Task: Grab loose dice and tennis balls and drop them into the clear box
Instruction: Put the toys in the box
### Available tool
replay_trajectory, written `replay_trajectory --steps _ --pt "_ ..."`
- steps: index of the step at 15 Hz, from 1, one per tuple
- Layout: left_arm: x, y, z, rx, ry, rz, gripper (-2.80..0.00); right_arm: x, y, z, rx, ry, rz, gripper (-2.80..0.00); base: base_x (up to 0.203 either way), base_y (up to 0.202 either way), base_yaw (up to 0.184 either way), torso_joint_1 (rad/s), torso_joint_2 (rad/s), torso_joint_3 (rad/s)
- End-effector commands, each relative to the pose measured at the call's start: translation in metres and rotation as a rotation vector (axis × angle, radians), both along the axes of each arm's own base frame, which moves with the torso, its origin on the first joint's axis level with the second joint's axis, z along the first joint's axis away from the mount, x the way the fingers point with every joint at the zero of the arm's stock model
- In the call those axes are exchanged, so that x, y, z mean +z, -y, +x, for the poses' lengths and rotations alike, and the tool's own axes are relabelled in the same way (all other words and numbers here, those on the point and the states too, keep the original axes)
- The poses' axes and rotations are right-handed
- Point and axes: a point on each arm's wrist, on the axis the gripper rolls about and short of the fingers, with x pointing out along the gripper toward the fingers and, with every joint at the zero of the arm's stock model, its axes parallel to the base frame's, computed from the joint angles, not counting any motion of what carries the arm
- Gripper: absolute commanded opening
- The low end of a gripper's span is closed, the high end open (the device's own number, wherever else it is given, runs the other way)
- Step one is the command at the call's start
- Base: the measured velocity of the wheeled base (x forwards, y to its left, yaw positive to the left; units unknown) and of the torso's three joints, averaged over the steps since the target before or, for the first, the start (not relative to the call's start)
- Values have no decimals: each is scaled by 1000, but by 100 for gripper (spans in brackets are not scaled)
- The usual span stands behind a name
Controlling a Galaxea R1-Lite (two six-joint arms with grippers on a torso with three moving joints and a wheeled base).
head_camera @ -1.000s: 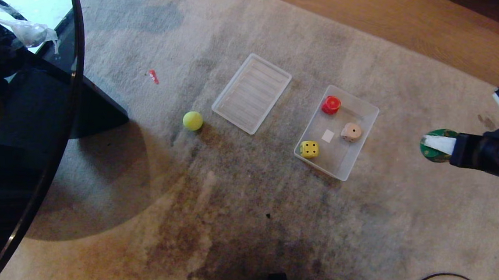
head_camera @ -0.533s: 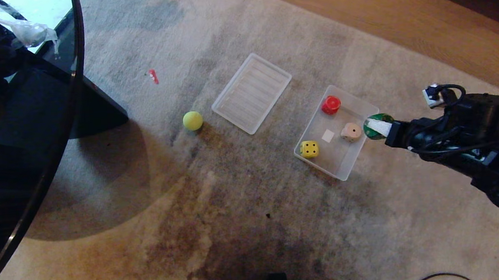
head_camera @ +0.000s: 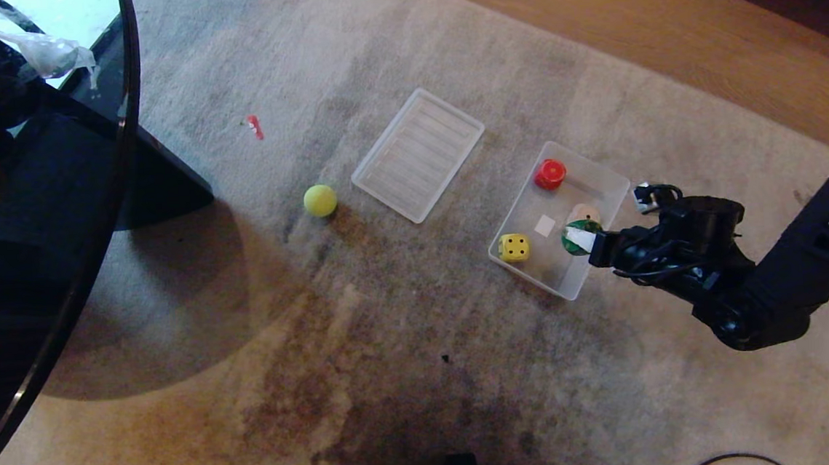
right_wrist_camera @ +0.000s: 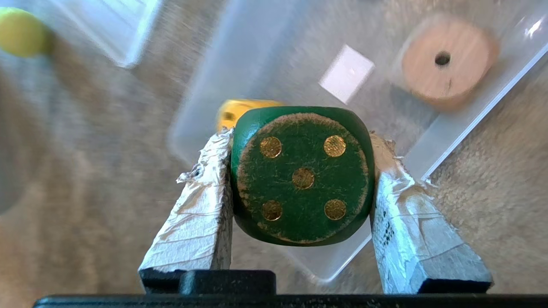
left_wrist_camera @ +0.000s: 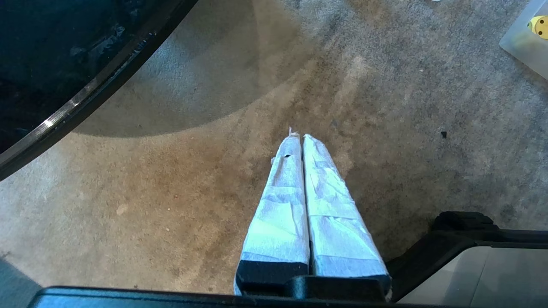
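green die (right_wrist_camera: 302, 175) sat clamped between the right gripper (head_camera: 580, 238) fingers, hanging over the clear box (head_camera: 611, 178) near its right wall, beige die (head_camera: 587, 212) just beyond, yellow die (head_camera: 514, 247) to the left, the box's bottom between. left gripper (left_wrist_camera: 301, 139) was parked, fingers pressed together, well away.

A home living room (carpet (head_camera: 393, 351), wooden floor (head_camera: 699, 30), glass table (head_camera: 129, 99)).

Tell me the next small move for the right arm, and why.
Probably open the right gripper to drop the green die. It is clamped between the fingers and already hangs over the clear box, near the beige die, with the box's bottom beneath.
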Motion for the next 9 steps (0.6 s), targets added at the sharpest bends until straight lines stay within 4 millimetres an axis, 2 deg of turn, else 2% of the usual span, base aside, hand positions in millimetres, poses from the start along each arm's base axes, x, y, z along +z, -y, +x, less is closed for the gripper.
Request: replay_trajectory --steps 1,3,4,7,9 --pt "0 0 0 1 0 0 -280 -28 0 21 -10 -14 -1 -280 0 0 0 0 0 0" --pt "0 0 0 1 0 0 -280 -34 1 31 -17 10 1 -280 0 0 0 0 0 0" --pt "0 0 0 1 -1 0 -280 -35 1 33 -18 21 1 0 0 0 0 0 0 0" --pt "0 0 0 1 1 0 -280 -29 1 34 -18 48 4 0 0 0 0 0 0 0" --pt "0 0 0 1 1 0 -280 -16 2 30 -16 73 7 0 0 0 0 0 0 0"
